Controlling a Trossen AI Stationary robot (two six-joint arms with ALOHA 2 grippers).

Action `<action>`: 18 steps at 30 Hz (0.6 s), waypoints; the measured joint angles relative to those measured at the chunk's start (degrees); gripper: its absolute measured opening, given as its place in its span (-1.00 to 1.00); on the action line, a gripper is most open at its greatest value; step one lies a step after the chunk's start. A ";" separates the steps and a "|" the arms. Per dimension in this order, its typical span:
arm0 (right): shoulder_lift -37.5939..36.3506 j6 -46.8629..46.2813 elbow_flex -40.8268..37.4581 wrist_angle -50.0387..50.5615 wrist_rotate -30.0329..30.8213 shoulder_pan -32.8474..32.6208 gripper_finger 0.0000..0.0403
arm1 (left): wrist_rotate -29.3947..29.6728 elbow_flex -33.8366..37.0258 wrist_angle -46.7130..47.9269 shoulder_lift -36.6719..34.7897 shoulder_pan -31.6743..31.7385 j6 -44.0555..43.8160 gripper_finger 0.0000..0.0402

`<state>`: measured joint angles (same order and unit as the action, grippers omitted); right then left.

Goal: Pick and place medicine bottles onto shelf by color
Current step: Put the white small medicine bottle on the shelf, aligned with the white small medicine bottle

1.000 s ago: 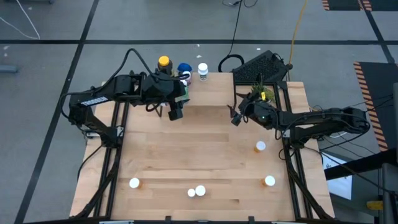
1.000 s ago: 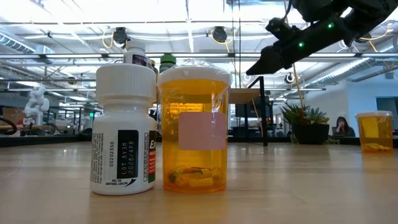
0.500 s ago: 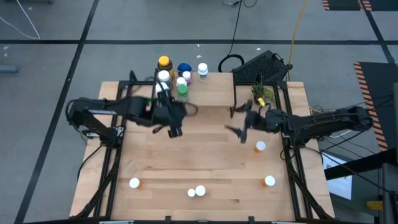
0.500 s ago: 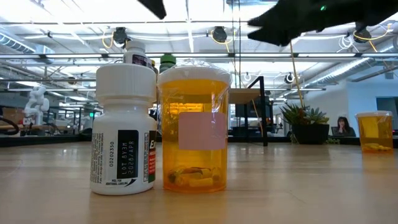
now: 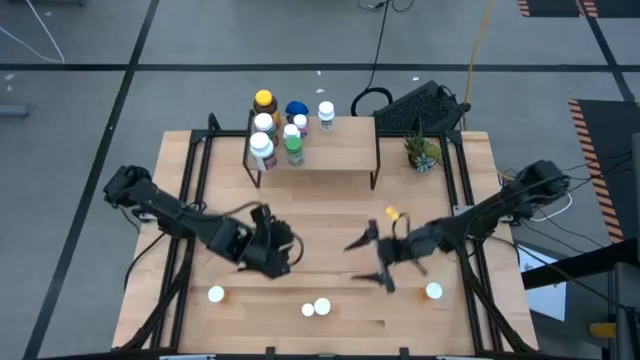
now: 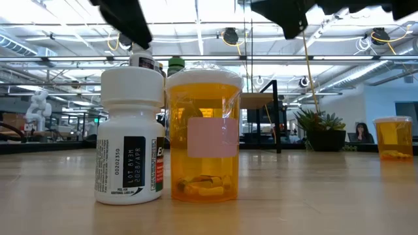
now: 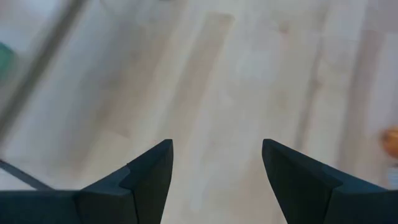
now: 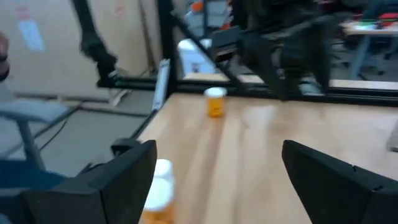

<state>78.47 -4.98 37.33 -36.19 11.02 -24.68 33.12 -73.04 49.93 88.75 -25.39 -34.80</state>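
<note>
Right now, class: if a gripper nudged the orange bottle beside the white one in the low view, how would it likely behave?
The orange bottle looks nearly empty, so probably light. Standing upright on a flat base, it would likely slide before tipping. Its clear wall looks smooth, perhaps slippery to grip.

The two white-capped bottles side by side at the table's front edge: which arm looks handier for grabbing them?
Hard to call; both open tools, left and right, hover about equally near that pair.

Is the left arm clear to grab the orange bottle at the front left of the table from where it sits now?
Probably yes. The left gripper is open and empty, hovering well behind and to the right of the orange bottle. Only bare table lies between them, and the nearest other bottles, the front pair, stand well off to the side.
</note>
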 joint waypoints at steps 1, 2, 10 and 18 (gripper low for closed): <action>2.46 0.12 2.20 0.44 0.79 -1.38 0.68 | 0.02 1.17 -1.05 0.00 -1.50 -2.39 0.25; 5.02 0.45 4.55 1.11 0.93 -2.59 0.68 | 0.04 2.45 -2.63 0.00 -2.99 -4.40 0.25; 22.40 0.98 25.37 17.31 0.85 -7.76 0.68 | -4.51 18.03 -30.36 -0.07 -13.99 -15.07 0.25; 35.37 -0.56 43.09 33.32 -3.30 -6.40 0.68 | -1.38 29.43 -47.20 0.04 -18.65 -14.39 0.25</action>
<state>113.84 -5.55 80.42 -2.88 7.73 -31.08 31.75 -43.61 2.74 88.79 -44.05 -49.19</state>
